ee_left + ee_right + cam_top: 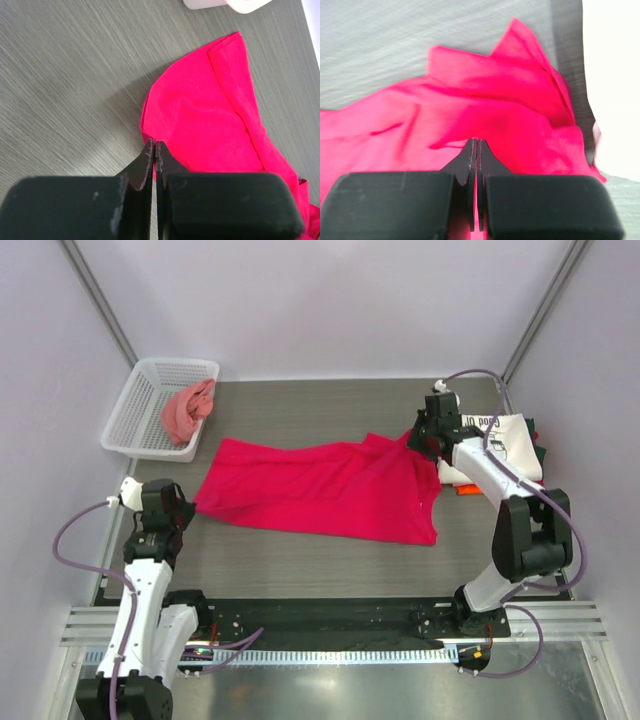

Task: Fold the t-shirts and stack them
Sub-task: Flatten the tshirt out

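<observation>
A large crimson-red t-shirt (320,490) lies spread across the middle of the table, rumpled at its far right. My left gripper (188,508) is shut on its left corner, and the left wrist view shows the closed jaws (154,145) at the cloth's edge (210,115). My right gripper (413,443) is shut on the shirt's far right corner, with red cloth (485,105) bunched round the jaws (475,142). A white t-shirt with black print (505,440) tops a small stack at the right, with an orange one (467,490) showing under it.
A white mesh basket (125,420) stands at the far left corner and holds a crumpled pinkish-red shirt (187,410). Metal posts and light walls close in the table on both sides. A black rail runs along the near edge.
</observation>
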You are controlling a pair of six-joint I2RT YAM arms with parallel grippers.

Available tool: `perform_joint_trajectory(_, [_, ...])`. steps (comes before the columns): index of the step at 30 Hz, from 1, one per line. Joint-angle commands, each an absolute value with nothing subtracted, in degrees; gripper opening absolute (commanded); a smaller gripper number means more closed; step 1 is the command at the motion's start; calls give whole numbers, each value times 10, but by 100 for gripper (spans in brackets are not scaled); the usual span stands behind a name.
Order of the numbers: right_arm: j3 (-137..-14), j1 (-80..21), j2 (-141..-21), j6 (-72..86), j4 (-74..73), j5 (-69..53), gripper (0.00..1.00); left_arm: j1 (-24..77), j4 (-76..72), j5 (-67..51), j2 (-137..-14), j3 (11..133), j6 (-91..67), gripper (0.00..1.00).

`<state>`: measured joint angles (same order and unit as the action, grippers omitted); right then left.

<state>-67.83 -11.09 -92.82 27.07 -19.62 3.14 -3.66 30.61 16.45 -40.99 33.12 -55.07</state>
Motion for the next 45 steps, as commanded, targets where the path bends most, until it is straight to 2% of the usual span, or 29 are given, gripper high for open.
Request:
perform_joint_trajectory(1, [-708,-112,-869,273,-225,14,1,-38,303,165,-414,372,-541,0])
perform_joint_trajectory(7, [-802,-107,-805,278,-292,-54,1,-38,376,142,-499,471,-543,0])
perform_joint_trajectory(10, [-845,-108,-740,276,-304,-106,1,-38,437,136,-528,584,-526,0])
perform_joint_trajectory(13, [-872,-108,-677,277,-313,-124,1,-39,471,139,-523,702,-491,0])
perform_joint_trajectory(18, [-1010,-108,-590,253,-393,-139,1,-39,549,158,-494,899,-456,0])
perform_joint_trajectory(21, [-1119,-108,-561,250,-423,-134,1,-39,594,154,-478,987,-455,0])
perform_joint_trajectory(25, [-1214,-108,-519,256,-421,-104,1,-39,630,135,-464,1039,-462,0])
perform_joint_trajectory(26, [-1266,-108,-517,253,-424,-96,1,-38,633,132,-463,1046,-465,0])
perform_joint_trajectory(31, [-1305,-108,-537,254,-427,-102,1,-38,632,114,-487,1039,-471,0])
perform_joint_trajectory(34, [-1272,-108,-551,246,-432,-79,1,-38,589,102,-496,985,-482,0])
perform_joint_trajectory(39, [-1116,-108,-591,240,-398,-25,1,-38,503,76,-540,867,-504,0])
perform_joint_trajectory(42, [-1081,-108,-626,238,-361,-32,1,-39,466,61,-572,832,-521,0])
perform_joint_trajectory(45, [-1105,-108,-700,237,-352,-54,1,-38,432,64,-620,838,-529,0])
